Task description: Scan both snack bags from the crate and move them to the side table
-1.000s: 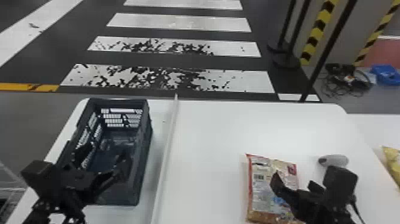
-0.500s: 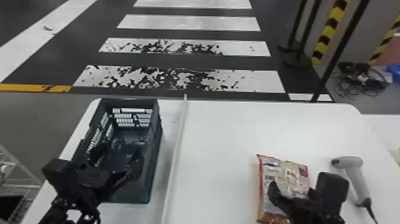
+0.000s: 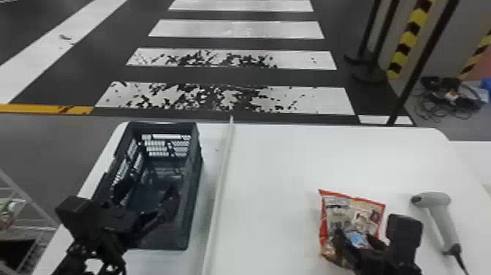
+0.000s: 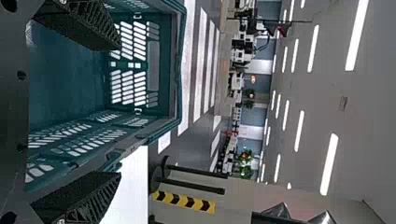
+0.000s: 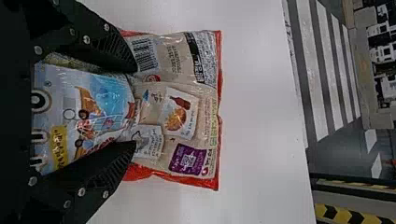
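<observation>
In the head view the right gripper (image 3: 358, 239) is over the lower part of a red-edged snack bag (image 3: 352, 210) that lies flat on the white table. Its fingers stand apart in the right wrist view, the gripper (image 5: 135, 106) open, a blue picture area of the bag (image 5: 180, 65) between them. Barcode and beige print face up. To the left, the left gripper (image 3: 146, 201) is over the dark crate (image 3: 193, 204); in the left wrist view that gripper (image 4: 116, 109) is open, with the crate (image 4: 173, 70) partly between and beyond its fingers.
A grey handheld scanner (image 3: 438, 212) lies right of the bag, its cable running to the front. A raised white strip (image 3: 218, 190) divides the table beside the crate. Another white surface (image 3: 471, 157) adjoins at the right. A wire rack (image 3: 29, 215) stands at far left.
The head view has swung left, so a yellowish bag at the right edge has left it. My right gripper has moved left over the snack bag, uncovering the scanner's handle. My left gripper remains at the crate.
</observation>
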Robot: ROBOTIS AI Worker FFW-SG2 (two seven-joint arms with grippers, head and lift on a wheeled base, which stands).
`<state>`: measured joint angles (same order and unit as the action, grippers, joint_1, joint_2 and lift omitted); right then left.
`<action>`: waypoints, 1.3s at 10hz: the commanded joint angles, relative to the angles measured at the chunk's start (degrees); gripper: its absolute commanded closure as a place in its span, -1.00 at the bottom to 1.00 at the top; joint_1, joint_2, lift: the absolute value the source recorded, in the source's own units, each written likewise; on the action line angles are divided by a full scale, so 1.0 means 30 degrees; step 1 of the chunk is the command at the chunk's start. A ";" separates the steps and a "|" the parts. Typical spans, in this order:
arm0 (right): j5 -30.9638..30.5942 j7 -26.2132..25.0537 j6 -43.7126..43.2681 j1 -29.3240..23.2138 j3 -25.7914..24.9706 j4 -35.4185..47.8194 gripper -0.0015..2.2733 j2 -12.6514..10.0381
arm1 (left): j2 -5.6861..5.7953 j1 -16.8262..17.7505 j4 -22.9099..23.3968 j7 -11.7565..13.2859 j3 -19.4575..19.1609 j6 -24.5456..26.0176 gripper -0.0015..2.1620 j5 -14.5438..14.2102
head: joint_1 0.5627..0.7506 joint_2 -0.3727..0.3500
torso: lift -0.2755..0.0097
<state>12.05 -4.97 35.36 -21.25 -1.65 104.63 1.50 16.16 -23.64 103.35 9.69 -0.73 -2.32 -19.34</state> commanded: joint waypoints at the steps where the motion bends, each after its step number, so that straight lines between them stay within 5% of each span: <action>1: -0.0120 0.0308 -0.1076 -0.0358 -0.0154 0.0396 0.98 0.0029 | -0.0054 -0.0001 -0.0025 -0.0009 0.0010 -0.0061 -0.97 0.0000 | 0.41 0.12 | 0.26; 9: -0.0178 0.2241 -0.1955 -0.2644 -0.1853 0.5201 0.98 0.1171 | 0.0004 -0.0001 -0.0201 0.0021 -0.0019 -0.0588 -0.97 -0.0205 | 0.41 0.01 | 0.26; 13: 0.1872 0.2241 -0.2775 -0.2380 -0.4929 0.5289 0.98 0.4013 | 0.0151 0.0028 -0.0318 0.0021 -0.0107 -0.0588 -0.97 -0.0205 | 0.41 -0.19 | 0.26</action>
<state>16.86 1.75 27.60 -28.90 -14.59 121.36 11.82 16.36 -23.56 102.43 9.75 -0.95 -4.08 -19.95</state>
